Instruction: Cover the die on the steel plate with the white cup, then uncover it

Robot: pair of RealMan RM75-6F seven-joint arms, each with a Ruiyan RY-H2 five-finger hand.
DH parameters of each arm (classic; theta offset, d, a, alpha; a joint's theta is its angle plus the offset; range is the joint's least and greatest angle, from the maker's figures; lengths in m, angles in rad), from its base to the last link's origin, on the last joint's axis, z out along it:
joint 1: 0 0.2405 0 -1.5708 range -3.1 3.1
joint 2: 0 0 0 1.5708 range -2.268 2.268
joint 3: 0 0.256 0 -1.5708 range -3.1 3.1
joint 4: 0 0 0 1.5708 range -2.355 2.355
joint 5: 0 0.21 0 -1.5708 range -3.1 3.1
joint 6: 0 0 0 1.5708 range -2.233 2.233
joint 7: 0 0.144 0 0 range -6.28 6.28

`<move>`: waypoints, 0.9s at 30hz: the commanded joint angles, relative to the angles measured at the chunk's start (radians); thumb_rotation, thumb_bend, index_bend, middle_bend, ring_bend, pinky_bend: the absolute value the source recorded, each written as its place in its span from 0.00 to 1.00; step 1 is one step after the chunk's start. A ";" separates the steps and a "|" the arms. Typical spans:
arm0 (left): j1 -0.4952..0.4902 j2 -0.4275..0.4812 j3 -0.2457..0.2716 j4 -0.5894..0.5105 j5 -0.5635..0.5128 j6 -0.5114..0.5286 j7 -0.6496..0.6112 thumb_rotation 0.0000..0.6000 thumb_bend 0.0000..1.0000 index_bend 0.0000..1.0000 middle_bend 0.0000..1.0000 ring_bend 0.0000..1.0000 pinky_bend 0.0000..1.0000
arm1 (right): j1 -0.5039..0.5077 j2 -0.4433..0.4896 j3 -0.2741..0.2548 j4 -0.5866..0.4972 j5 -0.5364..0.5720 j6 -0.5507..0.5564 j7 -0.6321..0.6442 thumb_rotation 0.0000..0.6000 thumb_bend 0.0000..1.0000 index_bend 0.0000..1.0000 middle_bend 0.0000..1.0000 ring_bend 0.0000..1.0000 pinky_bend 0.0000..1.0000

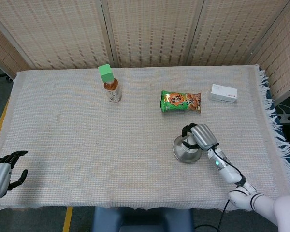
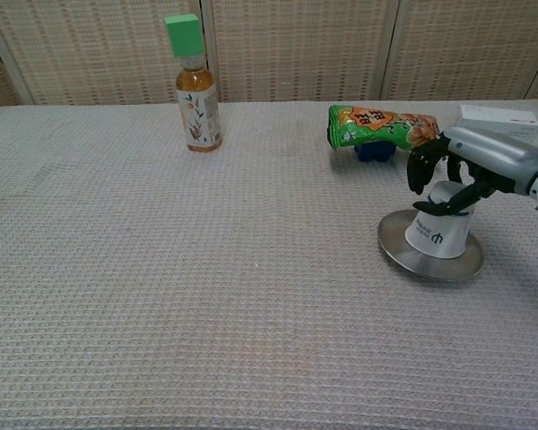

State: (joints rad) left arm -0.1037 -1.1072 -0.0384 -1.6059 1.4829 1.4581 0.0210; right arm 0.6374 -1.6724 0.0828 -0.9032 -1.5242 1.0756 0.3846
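Observation:
A white cup (image 2: 439, 229) stands upside down on the round steel plate (image 2: 396, 244), right of the table's middle. The die is hidden; I cannot see it in either view. My right hand (image 2: 453, 179) wraps its dark fingers around the cup's upper part from above and the right. From the head view the right hand (image 1: 199, 137) covers most of the cup, and only the steel plate (image 1: 180, 150) shows to its left. My left hand (image 1: 4, 171) hangs off the table's near left corner, fingers spread, holding nothing.
A tea bottle (image 1: 112, 88) with a green block on top stands at the back left of centre. A green snack bag (image 1: 181, 102) lies behind the plate, with a small blue thing (image 2: 374, 151) under it. A white box (image 1: 223, 93) sits at the back right. The cloth's fringe (image 1: 273, 116) marks the right edge.

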 commanded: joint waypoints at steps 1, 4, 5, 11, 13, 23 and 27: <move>0.000 0.000 0.000 -0.001 0.000 0.000 0.000 1.00 0.40 0.24 0.27 0.32 0.40 | 0.012 -0.015 0.007 0.015 0.008 -0.016 0.010 1.00 0.21 0.53 0.51 0.41 0.63; 0.001 0.000 0.000 0.000 -0.001 0.001 -0.001 1.00 0.40 0.24 0.27 0.32 0.40 | 0.021 -0.010 -0.002 0.000 0.008 -0.047 0.062 1.00 0.21 0.53 0.51 0.41 0.63; 0.001 0.000 0.000 0.000 -0.001 0.001 -0.002 1.00 0.40 0.24 0.27 0.32 0.40 | 0.024 -0.002 -0.009 -0.015 0.006 -0.063 0.092 1.00 0.21 0.53 0.51 0.41 0.64; 0.001 0.002 0.000 0.000 0.002 0.003 -0.005 1.00 0.40 0.24 0.27 0.32 0.40 | 0.043 0.058 -0.043 -0.100 -0.016 -0.128 0.255 1.00 0.21 0.53 0.51 0.41 0.65; 0.002 0.002 0.000 0.000 0.003 0.005 -0.005 1.00 0.40 0.24 0.27 0.32 0.40 | 0.042 0.058 -0.045 -0.090 -0.024 -0.113 0.239 1.00 0.21 0.53 0.51 0.41 0.65; 0.000 0.000 0.001 0.001 0.003 0.000 -0.001 1.00 0.40 0.24 0.27 0.32 0.40 | 0.011 -0.008 -0.013 -0.007 -0.011 0.000 0.085 1.00 0.21 0.53 0.51 0.41 0.65; 0.001 0.000 0.001 0.000 0.003 0.001 0.000 1.00 0.40 0.24 0.27 0.32 0.40 | 0.008 -0.013 -0.014 0.009 -0.011 0.010 0.055 1.00 0.21 0.53 0.51 0.41 0.65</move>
State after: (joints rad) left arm -0.1031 -1.1070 -0.0371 -1.6061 1.4858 1.4593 0.0212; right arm 0.6490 -1.6799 0.0676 -0.9062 -1.5358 1.0772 0.4640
